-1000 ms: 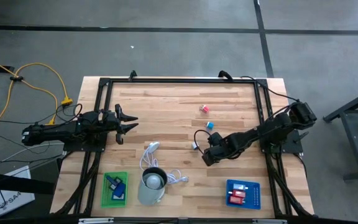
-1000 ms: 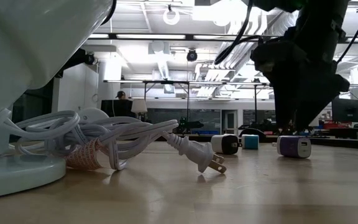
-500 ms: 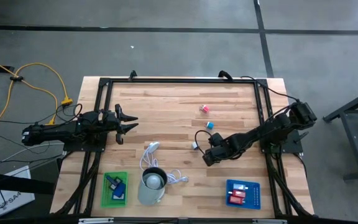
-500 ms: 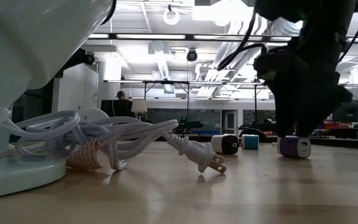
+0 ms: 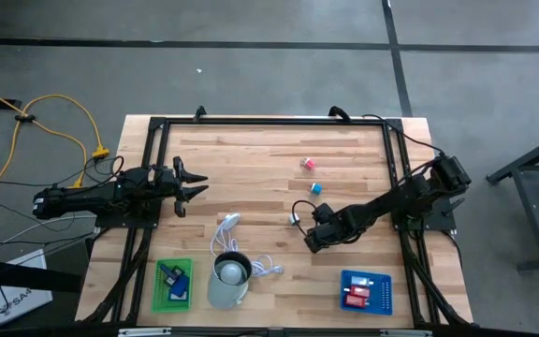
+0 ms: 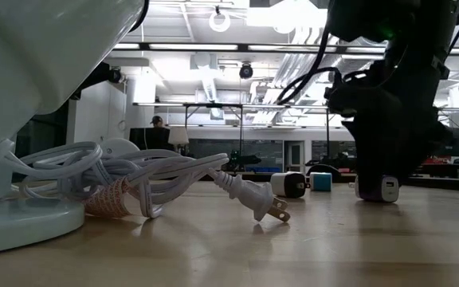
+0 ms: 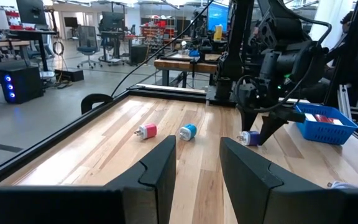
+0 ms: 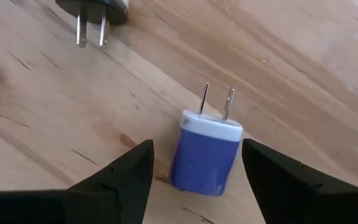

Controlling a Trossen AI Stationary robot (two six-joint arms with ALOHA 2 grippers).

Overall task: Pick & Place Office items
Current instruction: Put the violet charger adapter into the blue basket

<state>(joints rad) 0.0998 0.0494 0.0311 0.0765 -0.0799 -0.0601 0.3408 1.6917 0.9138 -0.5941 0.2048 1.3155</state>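
right hand [image 8: 191,171] spread astride purple charger [image 8: 205,152] | black plug [image 8: 95,9] near | left hand [image 7: 197,171] spread

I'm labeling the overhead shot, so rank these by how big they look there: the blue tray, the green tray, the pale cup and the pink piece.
1. Blue tray
2. Green tray and pale cup: too alike to rank
3. Pink piece, far the smallest

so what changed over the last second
The right gripper came down around the purple charger on the table, its open fingers now either side of it, not yet closed. The charger, the pink piece, the cyan piece and the left gripper, open at the table's left side, stayed put.
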